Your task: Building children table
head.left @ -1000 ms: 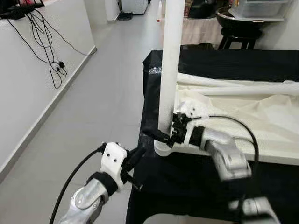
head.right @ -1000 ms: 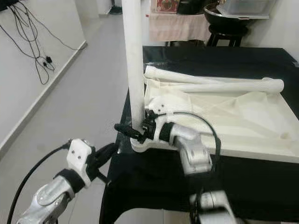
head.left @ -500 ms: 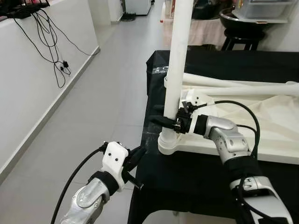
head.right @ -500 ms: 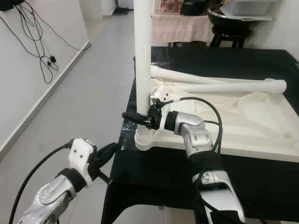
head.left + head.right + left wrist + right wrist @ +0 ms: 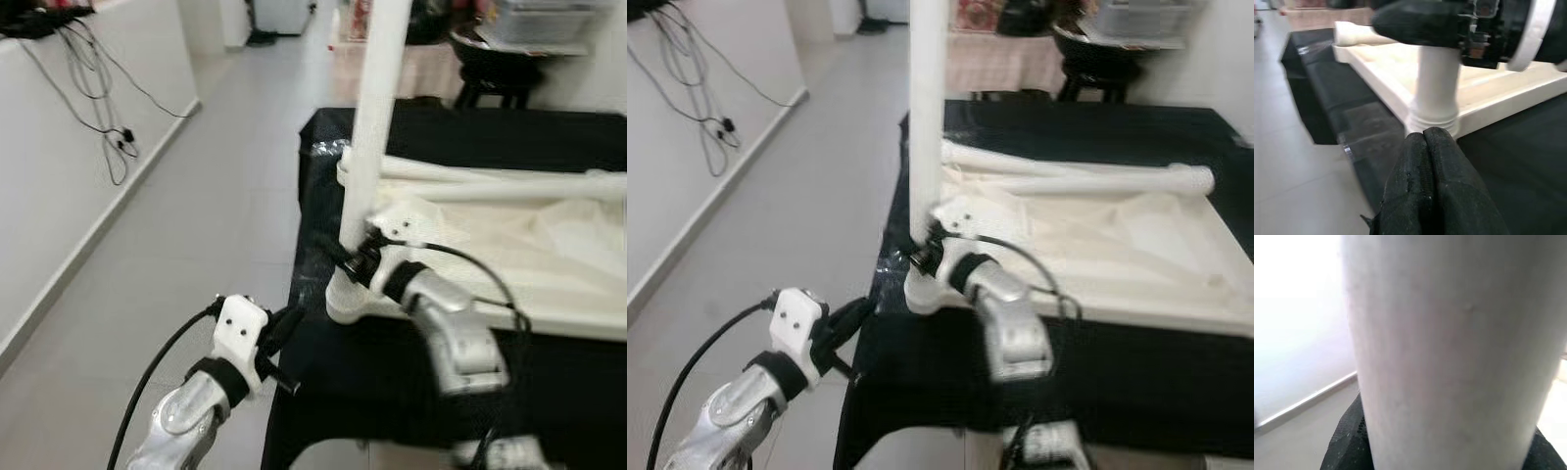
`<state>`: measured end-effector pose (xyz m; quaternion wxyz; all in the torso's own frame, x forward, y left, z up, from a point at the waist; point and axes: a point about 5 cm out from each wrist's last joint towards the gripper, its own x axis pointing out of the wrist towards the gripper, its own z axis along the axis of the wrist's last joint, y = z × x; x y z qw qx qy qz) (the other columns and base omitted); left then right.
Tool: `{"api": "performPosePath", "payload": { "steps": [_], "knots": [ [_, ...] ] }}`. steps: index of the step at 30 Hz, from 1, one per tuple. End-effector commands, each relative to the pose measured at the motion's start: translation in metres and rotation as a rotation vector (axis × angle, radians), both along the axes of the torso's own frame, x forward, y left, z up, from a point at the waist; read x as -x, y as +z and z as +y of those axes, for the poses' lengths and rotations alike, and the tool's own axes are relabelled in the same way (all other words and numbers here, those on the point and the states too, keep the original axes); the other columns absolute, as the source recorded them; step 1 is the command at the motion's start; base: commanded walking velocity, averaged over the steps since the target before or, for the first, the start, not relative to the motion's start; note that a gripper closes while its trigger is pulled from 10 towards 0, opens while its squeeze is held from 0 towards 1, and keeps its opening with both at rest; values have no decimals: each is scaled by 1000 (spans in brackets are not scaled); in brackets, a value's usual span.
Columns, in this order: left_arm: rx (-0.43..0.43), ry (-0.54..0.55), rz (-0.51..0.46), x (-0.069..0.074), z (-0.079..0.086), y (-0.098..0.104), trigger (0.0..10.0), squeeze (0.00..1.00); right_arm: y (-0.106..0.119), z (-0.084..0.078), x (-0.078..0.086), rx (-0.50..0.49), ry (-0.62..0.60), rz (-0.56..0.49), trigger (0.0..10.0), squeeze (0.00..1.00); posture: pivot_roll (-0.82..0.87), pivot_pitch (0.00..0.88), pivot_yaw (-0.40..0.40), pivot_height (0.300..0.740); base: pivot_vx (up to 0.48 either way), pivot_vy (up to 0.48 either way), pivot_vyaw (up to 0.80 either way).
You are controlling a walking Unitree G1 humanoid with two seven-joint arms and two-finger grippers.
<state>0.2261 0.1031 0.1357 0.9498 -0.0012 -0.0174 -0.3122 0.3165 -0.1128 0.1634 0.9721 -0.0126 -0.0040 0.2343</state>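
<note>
Gripping an upright white table leg (image 5: 375,117) at the near-left corner of an upside-down white tabletop (image 5: 1117,240).
Grey tiled floor (image 5: 196,225) and wall with dangling black cables (image 5: 103,108) at far left; left gripper (image 5: 282,335) hovers off the black-covered table (image 5: 1117,362) edge, fingers (image 5: 1435,186) pressed together, holding nothing, pointing at the leg's base. Right gripper (image 5: 345,257) pinches the leg low down, just above its collar in the tabletop corner; leg stands vertical. Two more white legs (image 5: 1068,174) lie flat across the far side of the tabletop. Black stool (image 5: 500,73) beyond the table, right. Head views slightly blurred.
</note>
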Motion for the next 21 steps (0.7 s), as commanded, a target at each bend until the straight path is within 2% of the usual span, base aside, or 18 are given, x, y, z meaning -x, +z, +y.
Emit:
{"api": "performPosePath", "payload": {
  "steps": [1,4,8,9,12,13,14,15,17,18,19,21],
  "knots": [
    [-1,6,14,1,4,-1,10000,0,-31,-12,8,71,-89,132,0,0,-28,95,8,740,0,0,0],
    [0,3,16,0,5,-1,10000,0,-30,-17,1,86,-123,128,0,0,-34,87,20,740,0,0,0],
    [2,-1,17,-1,4,-2,10000,0,-30,-18,-1,107,-125,128,0,0,-19,84,1,740,0,0,0],
    [6,12,14,-2,5,-1,10000,0,-28,-13,1,112,-119,131,1922,0,-22,83,6,740,0,0,0],
    [8,22,13,-3,5,-1,10000,0,-26,-12,2,108,-132,139,1922,0,-18,83,4,740,0,0,0],
    [8,22,13,-3,5,-1,10000,0,-21,-10,-1,69,-92,125,10000,71,-14,82,1,740,0,0,0],
    [8,22,13,-3,5,-1,10000,0,-21,-10,-1,69,-92,125,10000,71,-14,82,1,740,0,0,0],
    [8,21,13,-4,5,-1,10000,0,-13,-2,-3,28,21,98,10000,1000,-10,79,1,740,0,0,0],
    [8,21,13,-4,5,-1,10000,0,-13,-2,-3,28,21,98,10000,1000,-10,79,1,740,0,0,0],
    [9,19,15,-4,5,-1,10000,0,-1,3,-5,-9,169,60,10000,1000,-7,77,2,740,0,0,0],
    [13,17,18,-4,4,-1,10000,0,18,5,-7,-14,381,-3,10000,1000,-8,78,1,740,0,0,0],
    [13,17,18,-4,4,-1,10000,0,18,5,-7,-14,381,-3,10000,1000,-8,78,1,740,0,0,0]
  ]
}}
